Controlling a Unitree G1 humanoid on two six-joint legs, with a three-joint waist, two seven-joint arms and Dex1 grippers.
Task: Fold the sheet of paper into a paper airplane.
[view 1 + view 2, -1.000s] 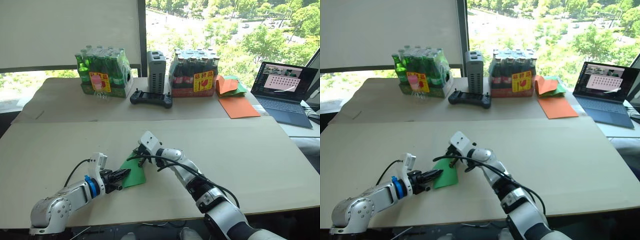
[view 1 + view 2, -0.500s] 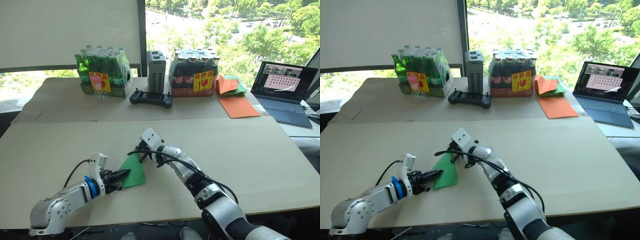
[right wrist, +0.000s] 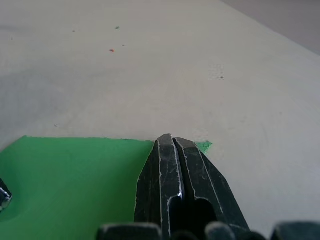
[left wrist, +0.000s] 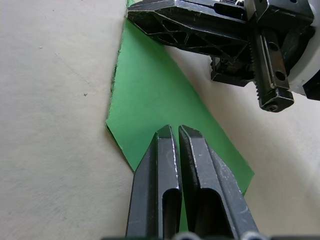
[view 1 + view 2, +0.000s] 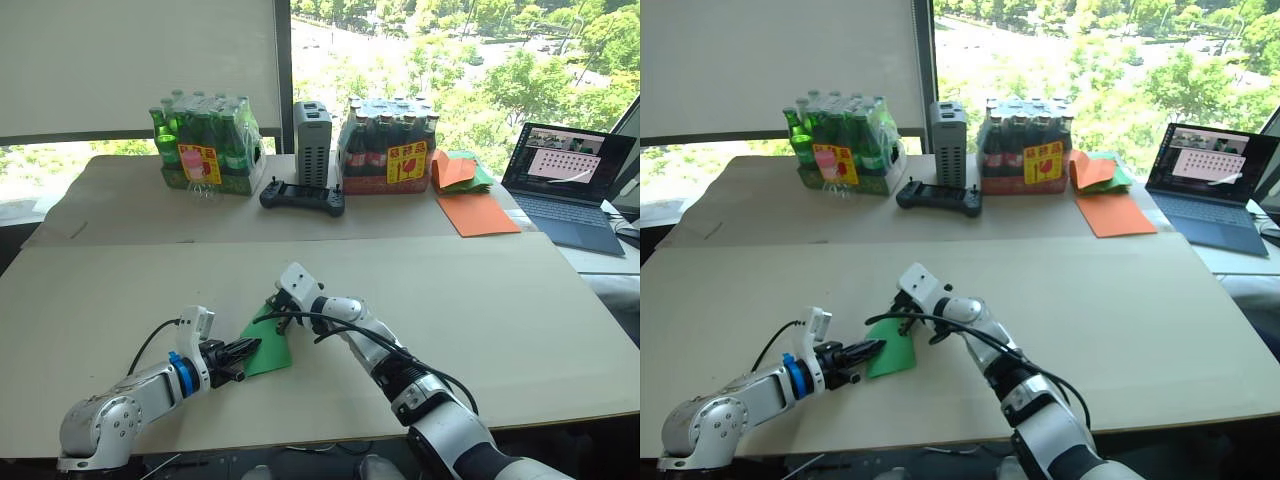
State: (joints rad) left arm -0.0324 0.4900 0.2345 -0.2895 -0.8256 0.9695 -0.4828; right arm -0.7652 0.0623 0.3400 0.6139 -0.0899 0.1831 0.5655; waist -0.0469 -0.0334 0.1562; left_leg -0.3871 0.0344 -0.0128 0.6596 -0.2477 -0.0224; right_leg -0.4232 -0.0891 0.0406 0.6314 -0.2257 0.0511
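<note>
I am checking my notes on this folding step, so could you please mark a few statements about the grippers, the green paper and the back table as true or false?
1. The left gripper has its fingers closed together over the green paper. True.
2. The right gripper is lifted high above the table, away from the paper. False: its closed fingertips are down at the paper's far edge.
3. The green paper lies on the near table, between the two grippers. True.
4. The orange sheets lie beside the green paper. False: they are on the back table, near the laptop.
5. A black controller sits between two bottle packs. True.
</note>
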